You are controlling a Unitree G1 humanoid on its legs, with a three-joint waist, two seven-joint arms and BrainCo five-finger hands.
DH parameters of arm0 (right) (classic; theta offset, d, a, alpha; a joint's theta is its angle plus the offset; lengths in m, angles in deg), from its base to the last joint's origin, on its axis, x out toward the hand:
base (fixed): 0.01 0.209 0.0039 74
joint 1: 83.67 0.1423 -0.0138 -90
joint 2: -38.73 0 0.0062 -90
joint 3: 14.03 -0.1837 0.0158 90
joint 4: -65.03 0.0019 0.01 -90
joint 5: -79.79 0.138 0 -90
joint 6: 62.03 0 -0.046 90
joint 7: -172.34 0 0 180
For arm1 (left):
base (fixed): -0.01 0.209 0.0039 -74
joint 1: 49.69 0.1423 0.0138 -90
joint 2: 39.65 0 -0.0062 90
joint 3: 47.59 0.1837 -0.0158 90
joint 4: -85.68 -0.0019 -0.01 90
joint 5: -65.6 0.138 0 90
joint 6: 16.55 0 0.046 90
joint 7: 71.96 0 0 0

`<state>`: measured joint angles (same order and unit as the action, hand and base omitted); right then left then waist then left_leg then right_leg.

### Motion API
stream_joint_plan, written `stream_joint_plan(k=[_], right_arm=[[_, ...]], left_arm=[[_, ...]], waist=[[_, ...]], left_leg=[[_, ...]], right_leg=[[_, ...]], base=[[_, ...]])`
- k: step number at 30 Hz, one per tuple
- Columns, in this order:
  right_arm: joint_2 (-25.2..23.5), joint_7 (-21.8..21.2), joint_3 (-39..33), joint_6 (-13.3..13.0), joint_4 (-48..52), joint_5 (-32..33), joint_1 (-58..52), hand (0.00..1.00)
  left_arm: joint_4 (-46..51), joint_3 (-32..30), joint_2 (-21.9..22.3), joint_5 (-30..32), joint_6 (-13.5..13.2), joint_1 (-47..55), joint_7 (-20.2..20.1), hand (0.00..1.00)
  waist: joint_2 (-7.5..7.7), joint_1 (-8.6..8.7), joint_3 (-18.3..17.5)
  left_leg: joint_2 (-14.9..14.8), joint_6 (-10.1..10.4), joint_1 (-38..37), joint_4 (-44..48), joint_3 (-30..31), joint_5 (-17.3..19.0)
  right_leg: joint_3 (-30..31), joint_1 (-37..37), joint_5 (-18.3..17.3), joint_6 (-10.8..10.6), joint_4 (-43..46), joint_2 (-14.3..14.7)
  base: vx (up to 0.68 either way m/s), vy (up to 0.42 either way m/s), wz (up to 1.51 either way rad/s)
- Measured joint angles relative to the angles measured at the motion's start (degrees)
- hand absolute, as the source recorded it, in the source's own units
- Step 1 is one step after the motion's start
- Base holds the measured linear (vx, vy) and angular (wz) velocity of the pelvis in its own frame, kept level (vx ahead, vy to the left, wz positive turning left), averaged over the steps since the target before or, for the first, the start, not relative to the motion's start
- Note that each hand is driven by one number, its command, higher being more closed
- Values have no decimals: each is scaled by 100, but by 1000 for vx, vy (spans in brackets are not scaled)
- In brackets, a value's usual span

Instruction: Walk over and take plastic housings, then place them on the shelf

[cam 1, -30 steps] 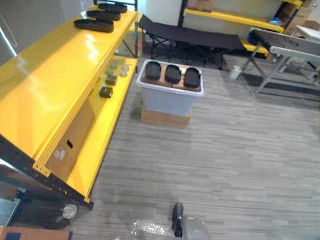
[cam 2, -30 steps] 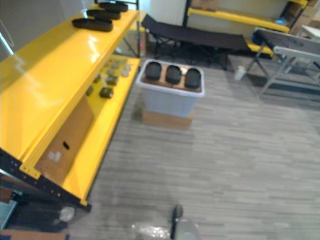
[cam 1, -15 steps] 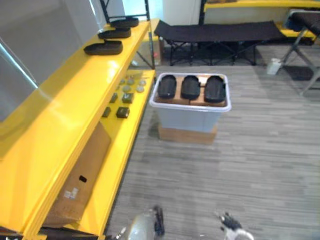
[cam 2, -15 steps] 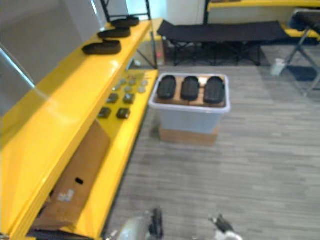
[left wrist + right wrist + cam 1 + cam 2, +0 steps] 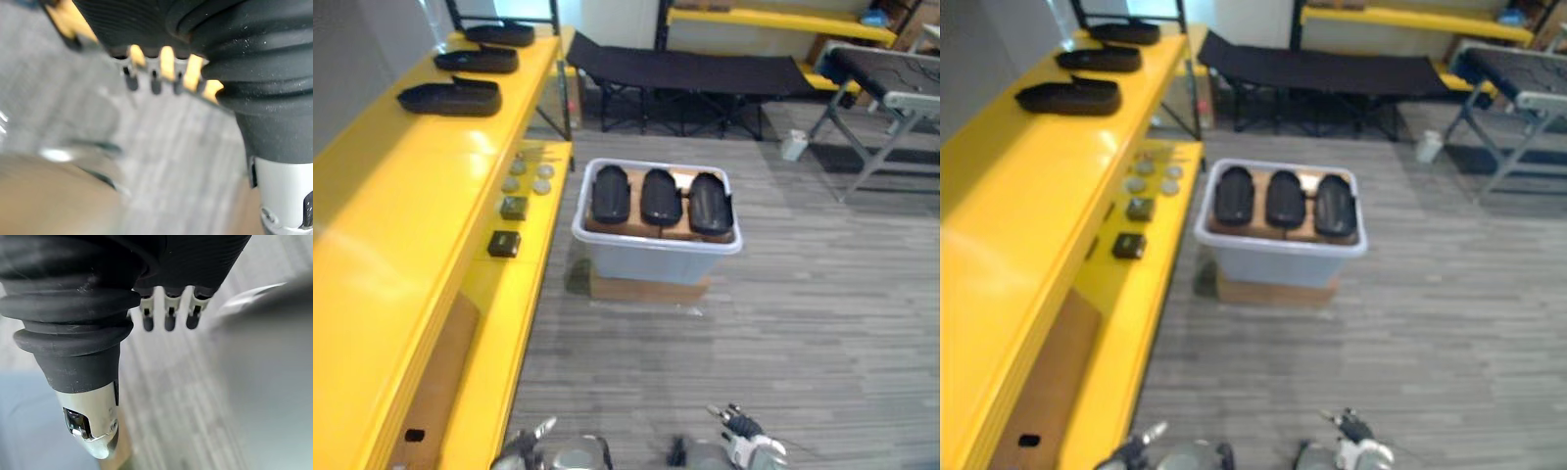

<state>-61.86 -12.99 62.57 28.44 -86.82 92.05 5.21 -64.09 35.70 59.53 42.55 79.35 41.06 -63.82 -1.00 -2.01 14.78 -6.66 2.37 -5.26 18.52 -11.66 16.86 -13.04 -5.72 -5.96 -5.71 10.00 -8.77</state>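
Three black plastic housings (image 5: 660,196) lie side by side in a pale grey bin (image 5: 656,245) on the floor ahead. Three more housings (image 5: 450,96) rest in a row on the top of the yellow shelf (image 5: 401,225) at the left. My left hand (image 5: 524,450) and right hand (image 5: 744,446) hang low at the bottom edge, far from the bin. In the wrist views the left hand's fingers (image 5: 155,73) and the right hand's fingers (image 5: 168,313) are straight over the floor, holding nothing.
The bin stands on a flat cardboard box (image 5: 646,287). Small parts (image 5: 504,243) lie on the lower yellow shelf, with a cardboard box (image 5: 431,392) nearer on it. A black folding cot (image 5: 685,69) stands behind the bin, with a grey table (image 5: 881,88) and a white bottle (image 5: 793,145) at the right.
The whole picture has shifted with the camera; the bin now sits nearer the middle. Bin and shelf housings keep their places. Both hands stay low at the bottom edge.
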Motion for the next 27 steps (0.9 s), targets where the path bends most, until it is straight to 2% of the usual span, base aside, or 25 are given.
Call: stream_joint_plan(k=[1,2,3,4,5,7,8,9,11,14,15,16,17,18,20,22,23,24,25,26,27], right_arm=[[-3,2,-8,11,-4,-14,-32,0],[-29,10,-7,82,-41,-13,-76,0],[-59,35,-22,115,-61,22,-99,0],[-26,44,-63,164,-62,45,-97,0],[36,54,-62,220,-141,38,-67,0],[85,48,-57,229,-224,41,-54,0],[118,45,-56,219,-228,35,-48,0],[180,48,-58,226,-269,27,-33,0],[205,39,-61,236,-345,30,-48,0],[177,25,-95,225,-383,50,0,0],[155,34,-133,221,-378,59,7,0],[152,40,-137,220,-383,85,-11,0],[153,35,-117,212,-380,111,-23,0],[41,25,-105,176,-363,157,10,0],[-82,14,36,2,-361,62,46,0],[-124,-206,300,-250,-345,-430,110,0],[-130,-305,381,-377,-337,-565,108,0],[-82,-577,764,-714,-183,-824,65,0],[-26,-695,1054,-921,-5,-964,26,0],[67,-874,1783,-1301,502,-1210,-9,0],[135,-988,2681,-1658,1201,-1428,-14,0]], left_arm=[[4,1,18,-85,3,6,1,0],[9,2,67,-135,17,38,36,0],[15,-101,102,-219,32,98,71,0],[2,-126,153,-379,89,176,193,0],[-47,-247,292,-453,105,271,288,0],[-36,-394,371,-574,107,277,306,0],[-52,-447,422,-577,111,278,321,0],[-110,-444,463,-575,115,268,355,0],[-139,-435,503,-574,115,266,406,0],[-137,-426,470,-523,85,264,402,0],[-125,-406,467,-492,73,263,399,0],[-106,-380,449,-433,47,272,380,0],[-111,-369,438,-321,48,301,363,0],[-126,-328,355,-204,48,332,305,0],[-149,-318,186,-35,43,324,286,0],[-159,-209,18,175,28,324,272,0],[-158,-143,-14,195,11,321,278,0],[-145,-44,-41,322,-36,316,328,0],[-132,51,-70,321,-64,317,383,0],[-34,185,-73,248,-122,336,490,0],[32,255,-112,5,-211,301,532,0]], waist=[[39,-4,-22],[140,-58,-80],[190,-55,-117],[91,-24,-182],[-64,-32,-332],[-171,-95,-392],[-234,-91,-397],[-323,-43,-394],[-341,-25,-392],[-309,-35,-375],[-309,-23,-375],[-303,-61,-367],[-295,-98,-366],[-145,-105,-320],[76,-100,-200],[303,-148,-128],[330,-180,-118],[329,-172,-115],[297,-139,-128],[232,-80,-141],[205,-51,-133]], left_leg=[[-39,67,-14,119,39,105],[-92,214,-47,325,176,311],[-177,297,-81,442,255,452],[-398,437,-129,502,396,567],[-646,483,-43,857,641,482],[-765,417,291,1503,818,166],[-831,414,505,1953,863,-117],[-972,488,736,2490,751,-127],[-914,502,732,2581,446,-119],[-329,608,828,1242,135,-66],[-29,570,938,355,114,-236],[115,335,1031,-316,30,-817],[120,292,991,-447,-21,-1159],[266,153,837,-689,-109,-1221],[444,82,730,-778,-137,-1217],[562,-93,758,-678,-110,-984],[594,-141,747,-663,-103,-899],[660,-211,702,-726,-35,-830],[667,-252,636,-795,20,-842],[641,-258,556,-920,154,-917],[587,-265,549,-925,303,-937]], right_leg=[[-19,0,62,63,31,-21],[-101,42,112,60,53,-34],[-108,99,315,94,113,-17],[-261,55,527,120,472,82],[-441,67,239,280,679,309],[-496,151,159,376,697,413],[-558,274,110,457,626,442],[-636,607,101,478,387,497],[-706,1136,101,478,-2,460],[-790,1563,108,462,-427,270],[-883,1600,114,390,-520,180],[-902,1627,84,254,-595,141],[-896,1647,76,194,-623,138],[-885,1710,72,100,-684,26],[-887,1771,81,-10,-754,-124],[-932,1793,52,-106,-704,-240],[-956,1761,-3,-189,-574,-300],[-1029,1588,-124,-300,-23,-465],[-1070,1460,-135,-307,319,-530],[-1128,1115,-205,-268,1031,-645],[-1249,1046,-389,-87,1053,-634]], base=[[438,-360,35],[350,-296,38],[447,-403,53],[531,-449,60],[514,-436,46],[371,-309,9],[326,-251,10],[519,-309,20],[437,-213,21],[258,-28,12],[187,69,19],[192,90,11],[220,116,2],[223,131,-4],[206,128,3],[170,112,8],[166,139,13],[126,126,19],[159,161,38],[150,107,59],[163,76,61]])
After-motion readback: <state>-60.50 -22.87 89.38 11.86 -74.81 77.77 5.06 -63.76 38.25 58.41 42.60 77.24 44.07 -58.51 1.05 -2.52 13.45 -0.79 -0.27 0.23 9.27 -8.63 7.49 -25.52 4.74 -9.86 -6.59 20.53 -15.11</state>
